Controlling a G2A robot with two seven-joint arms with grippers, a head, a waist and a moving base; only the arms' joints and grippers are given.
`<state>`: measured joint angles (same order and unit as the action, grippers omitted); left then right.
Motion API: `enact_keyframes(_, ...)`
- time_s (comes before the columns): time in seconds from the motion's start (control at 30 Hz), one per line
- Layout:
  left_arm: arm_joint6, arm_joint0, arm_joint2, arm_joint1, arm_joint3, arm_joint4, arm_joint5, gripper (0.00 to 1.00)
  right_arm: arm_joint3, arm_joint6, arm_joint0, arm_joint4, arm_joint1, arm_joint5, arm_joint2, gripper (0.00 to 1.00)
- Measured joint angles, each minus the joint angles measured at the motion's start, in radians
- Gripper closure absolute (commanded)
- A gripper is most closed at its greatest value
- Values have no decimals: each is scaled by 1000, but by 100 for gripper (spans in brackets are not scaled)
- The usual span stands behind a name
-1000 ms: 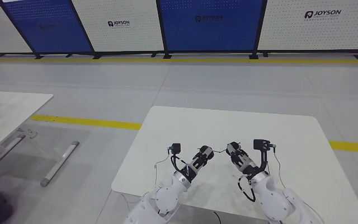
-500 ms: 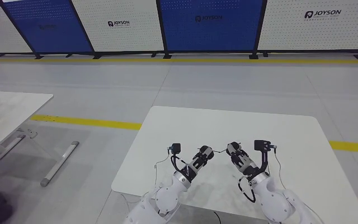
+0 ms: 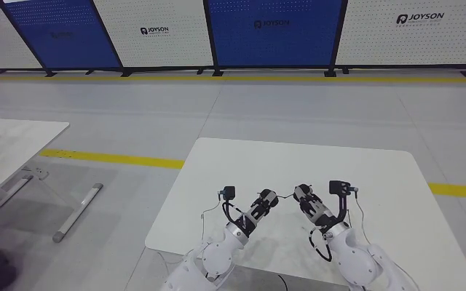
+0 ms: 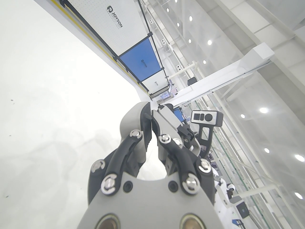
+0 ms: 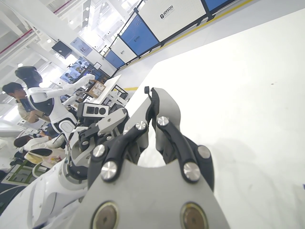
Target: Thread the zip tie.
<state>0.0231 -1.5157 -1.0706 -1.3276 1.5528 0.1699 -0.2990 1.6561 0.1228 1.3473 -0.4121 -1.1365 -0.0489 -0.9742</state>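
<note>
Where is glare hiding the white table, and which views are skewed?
Left wrist view: white table blown out beside the left gripper. Right wrist view: thin black zip tie at the right gripper stands out. Both tilt the blue-and-white wall panels; top view shows them level.

Logo print on white wall panels (image 3: 154, 33), on blue panels (image 3: 275, 33)

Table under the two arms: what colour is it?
White table, seen best in the top view.
</note>
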Motion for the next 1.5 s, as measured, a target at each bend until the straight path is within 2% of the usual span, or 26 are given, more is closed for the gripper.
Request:
enact_keyframes(0.33, 0, 0, 0, 0, 0, 0, 0, 100, -54, 4, -14, 48, -17, -58, 3, 100)
enact_keyframes(0.67, 0, 0, 0, 0, 0, 0, 0, 100, -127, -10, -36, 127, -42, -144, 23, 100)
enact_keyframes(1.0, 0, 0, 0, 0, 0, 0, 0, 100, -155, 8, -35, 129, -55, -166, 32, 100)
enact_keyframes(1.17, 0, 0, 0, 0, 0, 0, 0, 100, -156, -16, -21, 189, -59, -218, 5, 100)
enact_keyframes(1.5, 0, 0, 0, 0, 0, 0, 0, 100, -148, -8, -6, 172, -61, -207, -28, 100)
